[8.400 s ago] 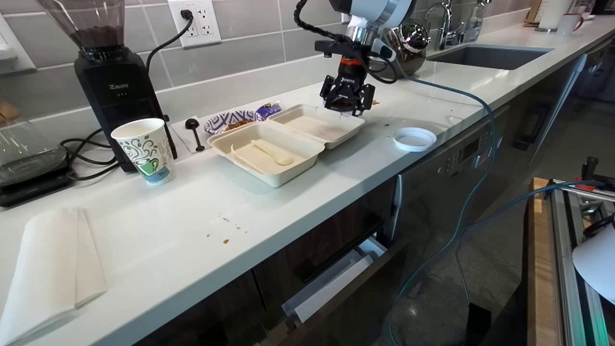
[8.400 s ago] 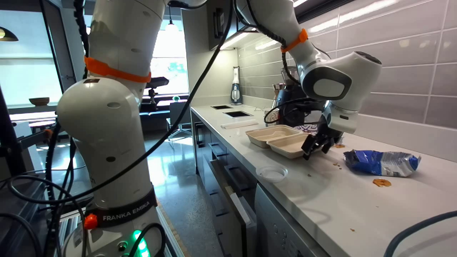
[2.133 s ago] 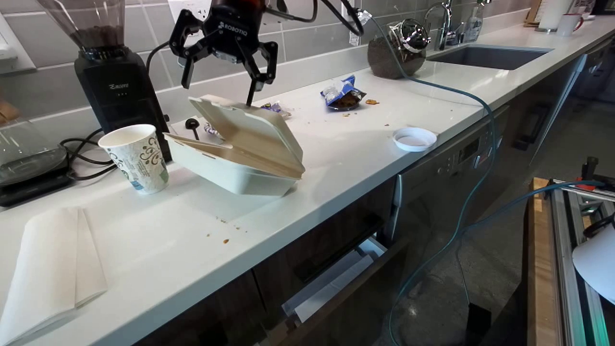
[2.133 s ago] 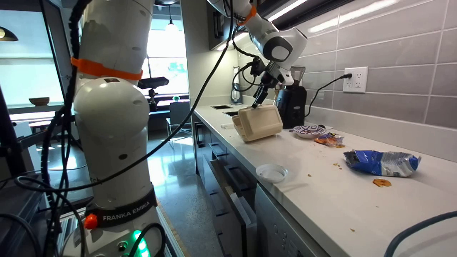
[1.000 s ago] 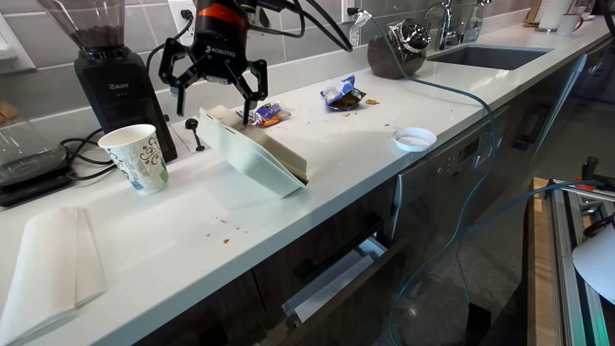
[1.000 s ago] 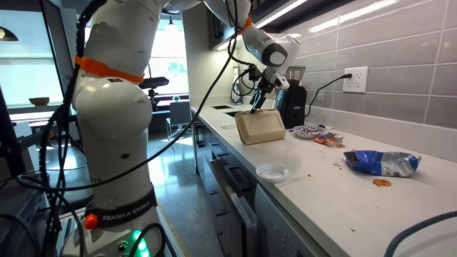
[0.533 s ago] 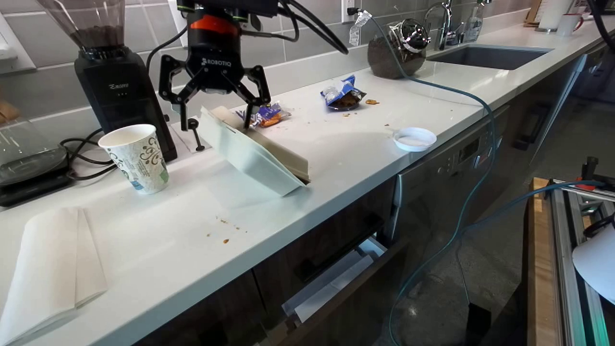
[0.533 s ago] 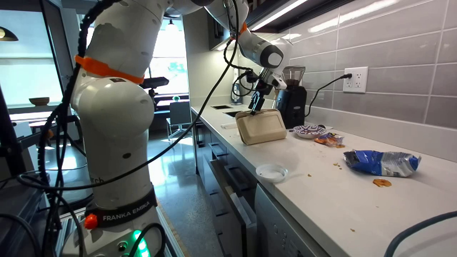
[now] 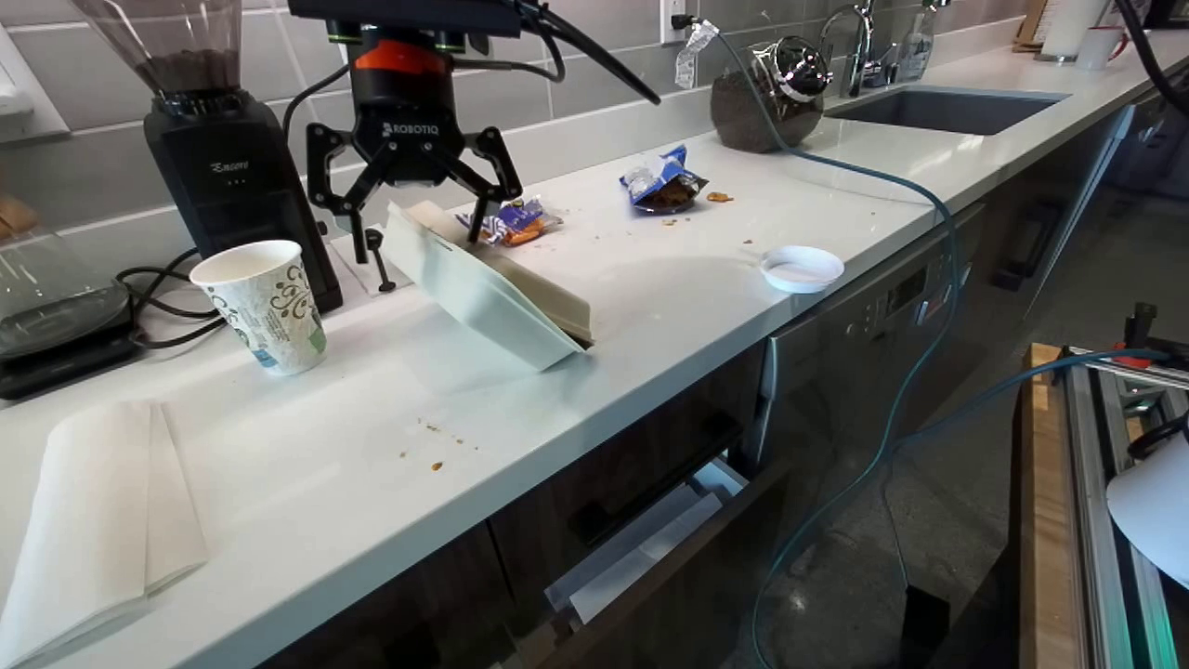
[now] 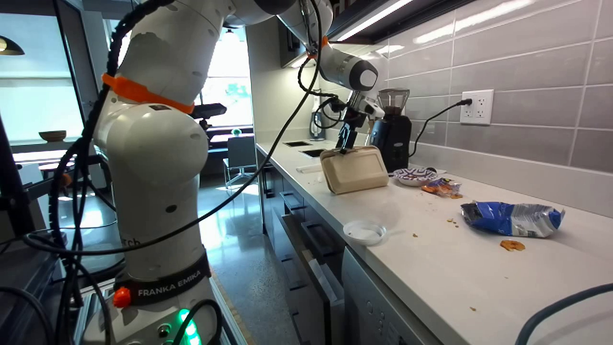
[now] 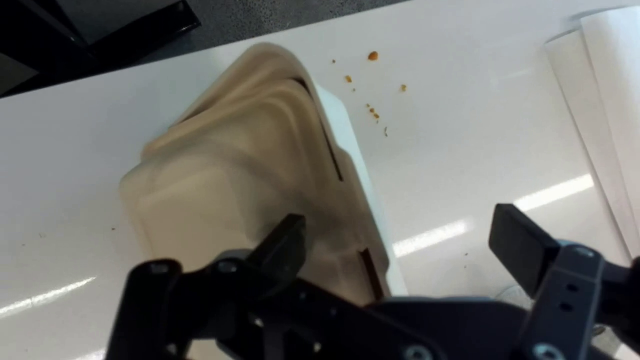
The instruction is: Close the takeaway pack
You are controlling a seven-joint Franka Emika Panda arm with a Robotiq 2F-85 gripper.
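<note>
1. Your gripper point(image 9: 418, 247) stands wide, gripping nothing; in the wrist view one finger point(image 11: 287, 240) overlaps the lid point(image 10: 357, 170), the other hangs past the rim point(image 11: 355, 200).
2. The takeaway pack point(image 9: 483, 302) leans steeply on the counter point(image 9: 669, 372) near the coffee grinder point(image 9: 228, 177), lid folded over, apparently not seated.
3. Tip it down flat before you press; a hard shove could slide it into the paper cup point(image 9: 265, 311) just in front of the grinder.
4. Then press the rim slowly (it probably dents easily) until the lid lines up.
5. On the surface, a patterned bowl point(image 10: 414, 182) sits near the grinder; the white dish point(image 9: 801, 269) and blue bag point(image 10: 510, 219) lie well apart from it.
6. In the room, a sink point(image 9: 938, 111) lies far along the counter from the grinder, and a drawer point(image 9: 711, 544) stands open lower than it.
</note>
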